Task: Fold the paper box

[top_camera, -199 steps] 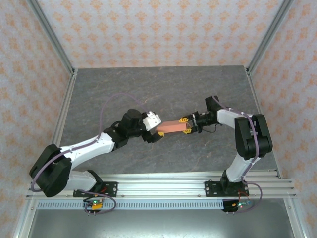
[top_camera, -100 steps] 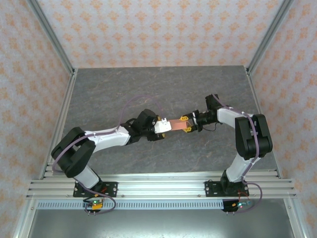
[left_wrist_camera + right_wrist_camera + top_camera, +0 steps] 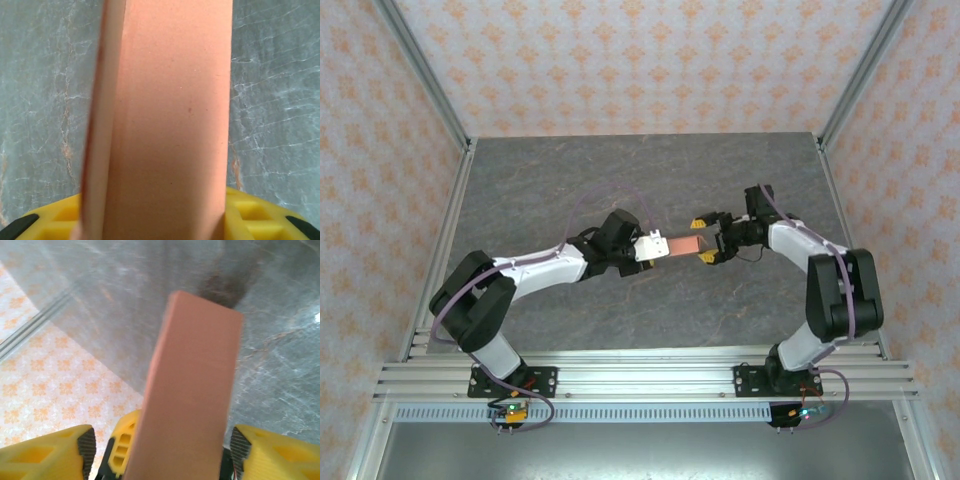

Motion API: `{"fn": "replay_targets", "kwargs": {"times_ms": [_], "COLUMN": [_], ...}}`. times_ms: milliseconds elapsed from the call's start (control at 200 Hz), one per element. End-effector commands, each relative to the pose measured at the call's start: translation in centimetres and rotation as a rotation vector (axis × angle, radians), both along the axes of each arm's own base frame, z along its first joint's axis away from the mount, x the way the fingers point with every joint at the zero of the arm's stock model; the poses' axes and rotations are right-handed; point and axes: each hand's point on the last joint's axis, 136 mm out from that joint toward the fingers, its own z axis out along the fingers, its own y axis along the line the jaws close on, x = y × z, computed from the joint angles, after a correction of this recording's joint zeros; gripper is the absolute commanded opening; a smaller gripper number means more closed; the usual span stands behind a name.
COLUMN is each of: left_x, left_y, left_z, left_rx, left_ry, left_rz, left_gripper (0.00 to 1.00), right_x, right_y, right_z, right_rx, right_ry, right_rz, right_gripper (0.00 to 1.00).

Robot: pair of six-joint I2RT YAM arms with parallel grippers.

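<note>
Paper box [image 3: 678,245] — salmon-orange, a narrow closed rectangular shape — is seen lying lengthwise between the two grippers, near the middle of the grey marbled table [image 3: 620,180]. It is lifted off the table.

Its left end is met by the left gripper [image 3: 648,248]. In the left wrist view the box [image 3: 170,125] is seen running from bottom to top, broad face to the camera, with a pale thin edge on its left side. Yellow gripper parts are visible at the bottom on both sides of it. The left jaws are clamped on the box.

The right end sits inside the right gripper [image 3: 705,241]. In the right wrist view the yellow fingers [image 3: 50,452] are spread wide either side of the box [image 3: 195,390] — a clear gap is seen on the left side, and the other pad is just beside the box edge. The right jaws are apart, not gripping.
</note>
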Motion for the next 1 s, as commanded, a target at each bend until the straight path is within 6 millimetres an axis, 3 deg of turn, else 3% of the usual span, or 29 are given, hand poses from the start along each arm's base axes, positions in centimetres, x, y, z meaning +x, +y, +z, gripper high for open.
{"fn": "replay_targets", "kwargs": {"times_ms": [0,80,195,315,455,581,741,996], "left_x": [-1.2,-1.7,-1.5,-1.3,-1.2,-0.9,-0.3,0.9], "left_y": [-0.3,-0.3,-0.2,0.7,0.5,-0.1,-0.6,-0.7], "left_z": [0.9,0.8,1.4,0.5,-0.1,-0.1,0.0,0.6], "left_rx": [-0.052,-0.056,-0.074,0.016,0.043,0.027,0.019,0.013], "left_ry": [0.139,0.192,0.238,0.289,0.327,0.358,0.346,0.282], "left_rz": [-0.031,-0.059,-0.067,-0.123,-0.147,-0.143,-0.144,-0.128], "left_gripper": [0.35,0.34,0.37,0.38,0.39,0.45,0.47,0.46], "right_x": [0.0,0.0,0.2,-0.4,-0.7,-1.2,-1.5,-0.3], "right_y": [-1.5,-3.7,-6.8,-8.0,-5.8,-3.4,-1.6,-0.5], "right_z": [2.0,2.6,4.9,7.0,7.5,6.3,4.6,4.1], "right_rx": [-0.101,-0.277,-0.55,-0.803,-0.873,-0.826,-0.778,-0.731], "right_ry": [-0.106,-0.252,-0.617,-0.949,-1.099,-1.094,-1.103,-1.038], "right_rz": [-0.002,0.006,0.027,0.158,0.37,0.523,0.643,0.665], "right_gripper": [0.73,0.71,0.65,0.5,0.53,0.53,0.48,0.22]}}
